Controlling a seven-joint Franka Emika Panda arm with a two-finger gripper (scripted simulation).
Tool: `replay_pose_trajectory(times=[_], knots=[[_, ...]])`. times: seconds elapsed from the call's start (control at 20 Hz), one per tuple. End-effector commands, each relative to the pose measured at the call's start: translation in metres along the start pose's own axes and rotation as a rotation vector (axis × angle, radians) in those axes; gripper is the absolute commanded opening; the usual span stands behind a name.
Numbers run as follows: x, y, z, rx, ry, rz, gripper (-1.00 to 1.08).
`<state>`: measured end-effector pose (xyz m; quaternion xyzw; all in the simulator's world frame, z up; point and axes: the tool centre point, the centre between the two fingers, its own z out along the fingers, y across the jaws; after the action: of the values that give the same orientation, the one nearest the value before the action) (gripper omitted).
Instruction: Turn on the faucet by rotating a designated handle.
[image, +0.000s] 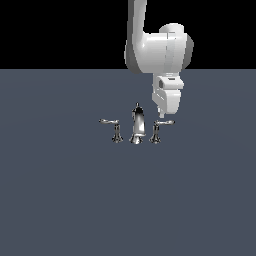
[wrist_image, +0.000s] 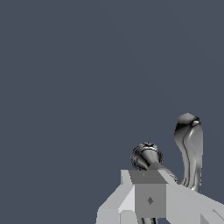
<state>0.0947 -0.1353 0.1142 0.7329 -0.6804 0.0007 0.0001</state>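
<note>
The chrome faucet (image: 137, 126) stands mid-floor, its tall spout between two lever handles. The handle (image: 161, 126) on the exterior view's right is a thin arm on a flared post. My gripper (image: 160, 115) hangs just above that arm's inner end, close enough that I cannot tell whether it touches. In the wrist view the fingers (wrist_image: 148, 199) form one block with no gap, so my gripper (wrist_image: 148, 181) is shut on nothing. The handle's post runs under the fingers, and its arm (wrist_image: 189, 148) curves beside it.
The twin lever (image: 111, 126) stands on the exterior view's left of the spout. A flat grey floor (image: 60, 200) spreads all around. The white arm (image: 157, 50) comes down from above, behind the faucet.
</note>
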Motion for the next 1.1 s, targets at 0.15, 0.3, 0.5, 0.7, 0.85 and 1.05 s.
replay_pose_trajectory(times=[0.15,0.3,0.5,0.7,0.85,1.05], knots=[[0.02,-0.006,0.017,-0.001,0.0,0.073,-1.0],[0.026,-0.008,0.021,-0.001,0.0,0.093,-1.0],[0.028,-0.008,0.022,-0.001,-0.001,0.098,-1.0],[0.025,-0.007,0.02,-0.001,-0.001,0.09,-1.0],[0.025,-0.007,0.02,-0.001,-0.001,0.09,-1.0],[0.028,0.001,0.02,-0.001,-0.001,0.09,-1.0]])
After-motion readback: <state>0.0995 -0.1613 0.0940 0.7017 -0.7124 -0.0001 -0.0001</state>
